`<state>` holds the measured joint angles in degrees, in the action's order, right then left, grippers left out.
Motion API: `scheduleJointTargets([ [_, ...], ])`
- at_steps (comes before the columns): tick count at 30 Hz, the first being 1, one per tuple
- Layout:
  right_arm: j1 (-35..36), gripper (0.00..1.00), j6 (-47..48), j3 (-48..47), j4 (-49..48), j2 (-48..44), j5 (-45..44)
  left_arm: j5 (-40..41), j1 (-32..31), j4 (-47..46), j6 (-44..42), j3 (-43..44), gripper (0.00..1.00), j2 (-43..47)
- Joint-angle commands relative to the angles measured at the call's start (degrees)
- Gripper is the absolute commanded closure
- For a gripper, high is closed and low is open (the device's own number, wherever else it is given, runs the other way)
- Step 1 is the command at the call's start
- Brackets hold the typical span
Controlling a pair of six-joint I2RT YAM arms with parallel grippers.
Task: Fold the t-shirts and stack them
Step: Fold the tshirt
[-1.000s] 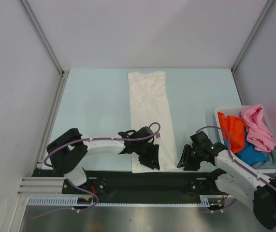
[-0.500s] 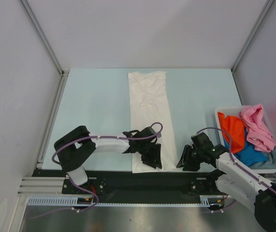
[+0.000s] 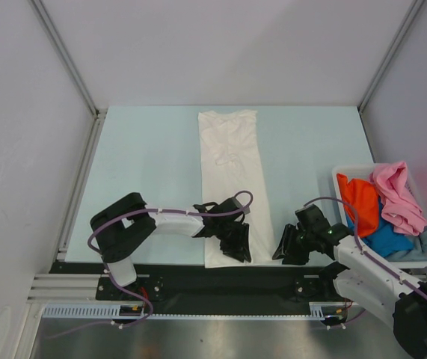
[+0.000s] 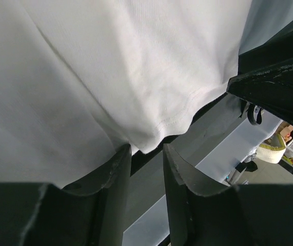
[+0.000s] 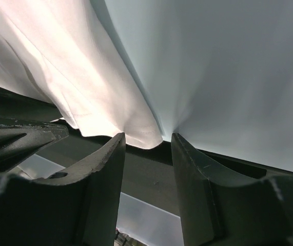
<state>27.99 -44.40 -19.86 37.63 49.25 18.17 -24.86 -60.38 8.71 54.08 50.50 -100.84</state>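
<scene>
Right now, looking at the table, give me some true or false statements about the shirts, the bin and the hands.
The white shirt lies as a long strip on the table. True.
The bin stands on the left. False: it stands on the right.
The left hand and the right hand are by the shirt's near hem. True.
The pink shirt lies flat on the table. False: it is bunched in the bin.
</scene>
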Motion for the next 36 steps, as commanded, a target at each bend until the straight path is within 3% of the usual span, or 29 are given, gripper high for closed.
scheduleJointTargets([
  [1, -0.1, 0.53, -0.1, 0.7, -0.8, 0.7, -0.3, -0.4, -0.5, -1.0, 0.8, 1.4, 0.63, -1.6],
  [12, -0.1, 0.53, 0.0, 1.1, -1.9, 1.4, 0.0, 1.0, -0.4, 1.4, -0.2, 2.9, 0.68, -2.3],
  [25, -0.1, 0.53, 0.9, 1.0, -2.5, 2.9, 0.5, 3.4, -0.4, 8.5, -4.2, 6.7, 1.00, -0.7],
  [36, -0.1, 0.53, 1.3, 1.0, -4.5, 5.1, 1.1, 3.2, -0.4, 11.8, -4.2, 7.6, 1.00, 3.2],
])
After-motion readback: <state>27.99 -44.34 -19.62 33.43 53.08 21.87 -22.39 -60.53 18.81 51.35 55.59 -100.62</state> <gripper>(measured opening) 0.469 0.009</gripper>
